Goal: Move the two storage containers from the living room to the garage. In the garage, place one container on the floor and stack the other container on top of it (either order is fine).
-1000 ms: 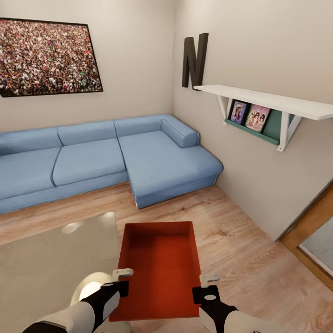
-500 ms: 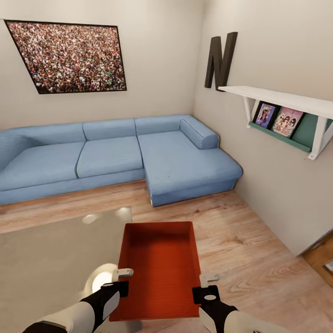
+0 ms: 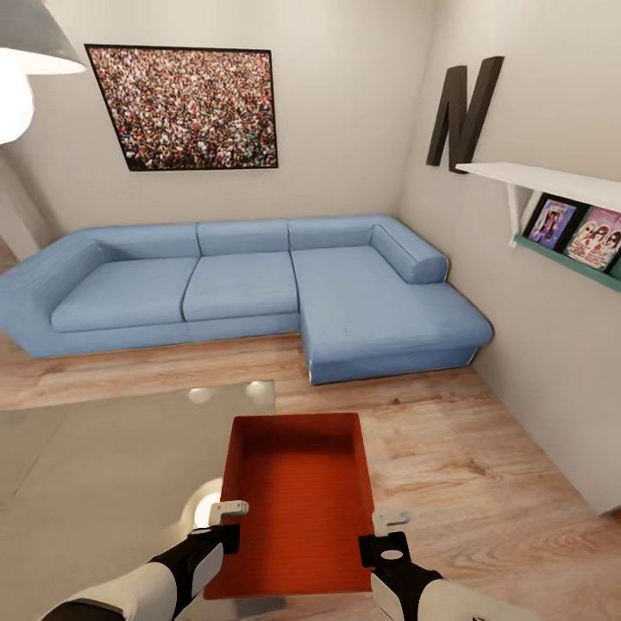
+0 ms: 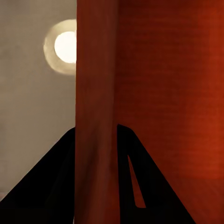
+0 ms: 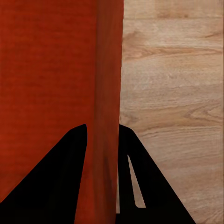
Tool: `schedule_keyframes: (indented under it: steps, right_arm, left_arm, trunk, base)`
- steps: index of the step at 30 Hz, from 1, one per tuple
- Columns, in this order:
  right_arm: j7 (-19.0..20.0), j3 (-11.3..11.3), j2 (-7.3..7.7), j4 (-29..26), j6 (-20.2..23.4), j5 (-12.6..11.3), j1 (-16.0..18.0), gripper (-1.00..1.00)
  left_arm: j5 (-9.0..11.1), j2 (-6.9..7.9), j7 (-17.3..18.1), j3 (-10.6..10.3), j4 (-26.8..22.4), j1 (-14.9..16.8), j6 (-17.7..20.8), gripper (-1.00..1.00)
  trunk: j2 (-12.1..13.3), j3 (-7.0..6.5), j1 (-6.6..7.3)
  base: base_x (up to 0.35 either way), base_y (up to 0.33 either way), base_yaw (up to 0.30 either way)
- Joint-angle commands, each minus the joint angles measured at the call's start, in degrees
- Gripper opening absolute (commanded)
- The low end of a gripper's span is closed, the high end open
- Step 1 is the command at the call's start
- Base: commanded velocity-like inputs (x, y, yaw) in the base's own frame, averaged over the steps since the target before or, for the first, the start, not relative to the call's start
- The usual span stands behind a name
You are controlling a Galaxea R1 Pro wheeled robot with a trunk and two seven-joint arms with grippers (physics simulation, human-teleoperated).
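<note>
I carry one orange-red storage container [image 3: 297,500] level in front of me, above the light wood-plank floor [image 3: 448,466] of the living room. My left gripper [image 3: 226,522] is shut on its left wall [image 4: 95,107], one black finger on each side of the wall. On the opposite wall [image 5: 108,93] my right gripper [image 3: 386,530] is shut the same way. The bin is empty, and its ribbed bottom shows. The second container is out of view.
A blue corner sofa [image 3: 259,289] runs along the far wall under a framed crowd picture [image 3: 185,108]. A glass-topped table [image 3: 103,483] lies low at my left, partly under the bin. At the right stand a wall shelf [image 3: 561,185] and a large letter N [image 3: 466,112]. A lamp [image 3: 26,60] hangs upper left.
The whole view has swung left: sofa, picture and shelf have shifted right, the wooden door frame has left the picture, and a lamp has come in. The container stays held as before.
</note>
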State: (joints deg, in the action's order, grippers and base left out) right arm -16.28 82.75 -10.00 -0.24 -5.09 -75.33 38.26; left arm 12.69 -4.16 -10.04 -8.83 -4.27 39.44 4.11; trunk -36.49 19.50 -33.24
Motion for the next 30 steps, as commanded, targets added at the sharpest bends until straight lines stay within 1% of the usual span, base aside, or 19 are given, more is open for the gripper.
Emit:
schedule_keyframes:
  steps: [1,18,22,30]
  right_arm:
    - [-0.68,-0.4,0.0,-0.11,-1.59,0.26,0.05,-1.0]
    - [-0.68,-0.39,0.0,-0.11,-1.59,0.27,0.05,-1.0]
    - [-0.68,-0.39,0.0,-0.11,-1.59,0.23,0.03,-1.0]
    - [-0.68,-0.26,0.0,-0.11,-1.54,0.27,0.03,-1.0]
  left_arm:
    - [0.76,0.38,-0.59,2.5,0.05,0.02,0.37,-1.0]
    - [0.76,0.38,-0.59,2.59,0.05,0.02,0.37,-1.0]
    - [0.76,0.38,-0.59,2.59,0.05,0.02,0.37,-1.0]
    - [0.76,0.38,-0.59,2.59,0.05,0.02,0.37,-1.0]
  trunk:
    - [-0.07,0.08,-0.01]
    - [-0.07,0.08,-0.01]
    - [-0.07,0.08,-0.01]
    - [-0.07,0.08,-0.01]
  base:
    - [0.0,0.0,0.271]
    - [0.0,0.0,0.268]
    - [0.0,0.0,0.079]
    - [0.0,0.0,0.004]
